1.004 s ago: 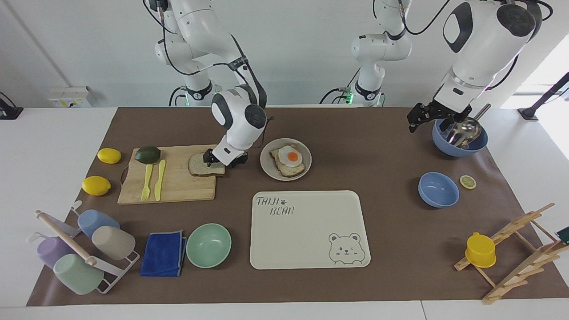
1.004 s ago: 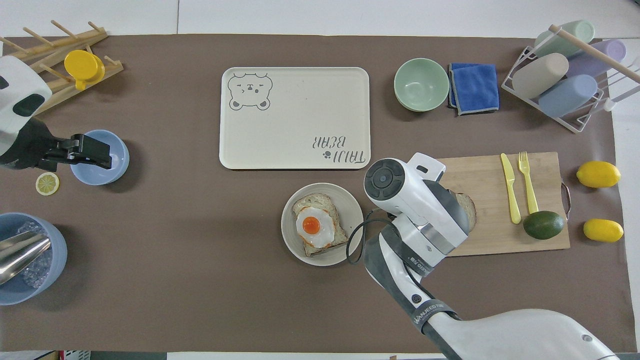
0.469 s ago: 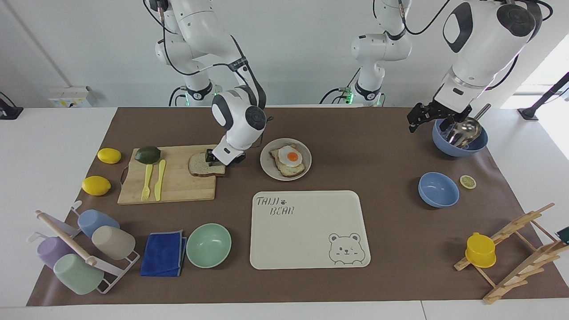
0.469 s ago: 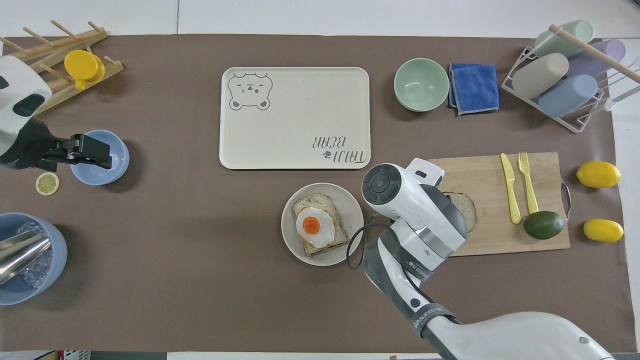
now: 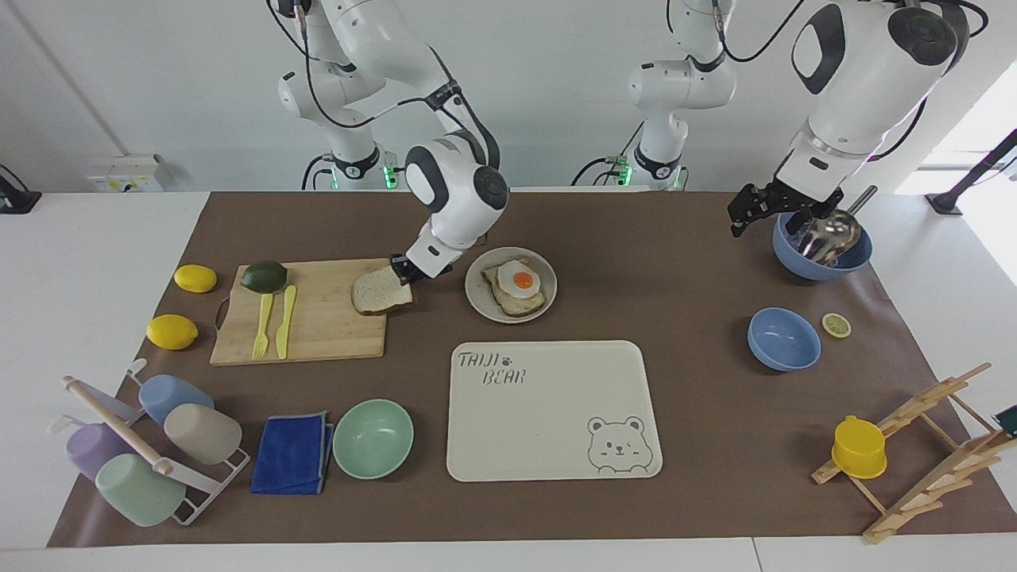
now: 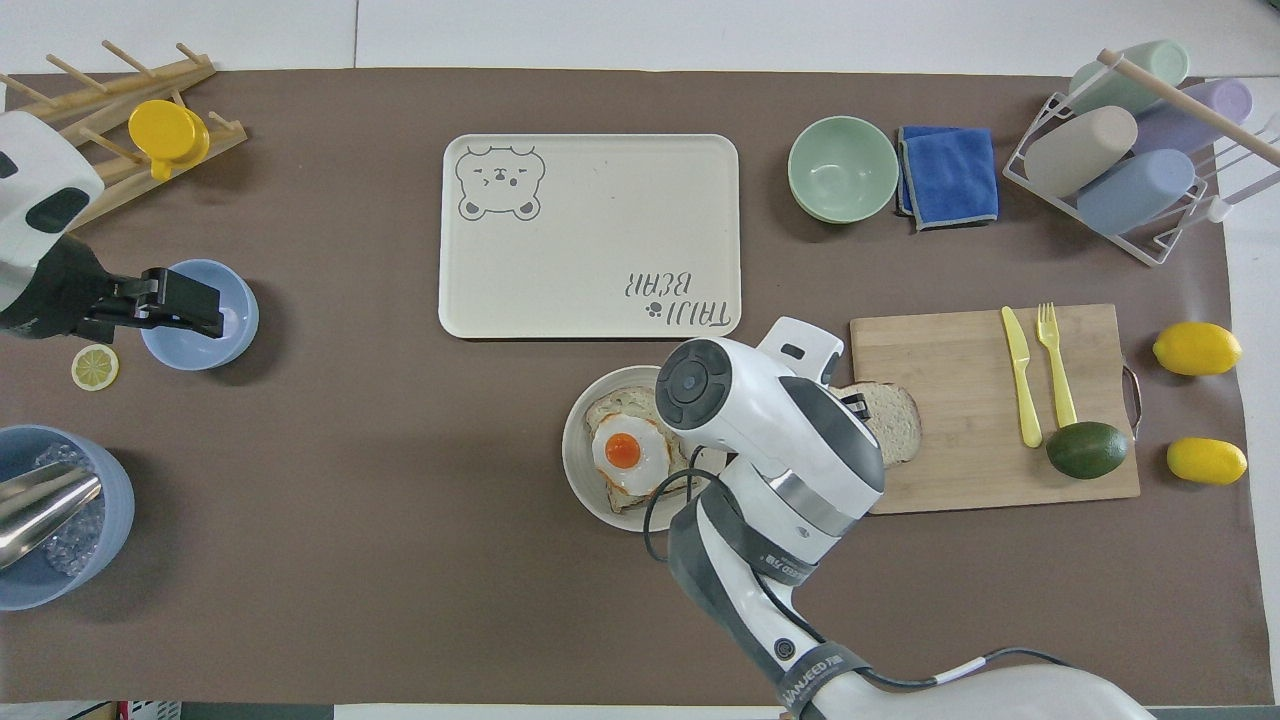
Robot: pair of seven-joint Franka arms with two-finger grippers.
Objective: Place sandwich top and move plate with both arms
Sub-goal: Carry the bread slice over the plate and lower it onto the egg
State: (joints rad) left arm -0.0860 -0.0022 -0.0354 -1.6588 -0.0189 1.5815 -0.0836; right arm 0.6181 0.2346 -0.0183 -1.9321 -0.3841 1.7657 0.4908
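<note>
A white worktop (image 5: pixel 103 238) is lying under a brown mat (image 5: pixel 683 270). A plain white wall (image 5: pixel 159 87) is rising at the robots' end, and daylight is coming in from a window (image 5: pixel 981 127) at the left arm's end.

Both views bright, evenly lit, diffuse light from above. Facing view: strong daylight at window (image 5: pixel 981 131), area blown out white. Shadows soft and short: beside blue bowl (image 5: pixel 783 339), under plate (image 5: pixel 510 284), under cutting board (image 6: pixel 995 405). Mild glare on metal scoop (image 5: pixel 830 232). Brown table mat (image 6: pixel 400 580) matte, no reflections. Focus sharp throughout, no motion blur. Slight wide-angle bending at facing view's edges.
</note>
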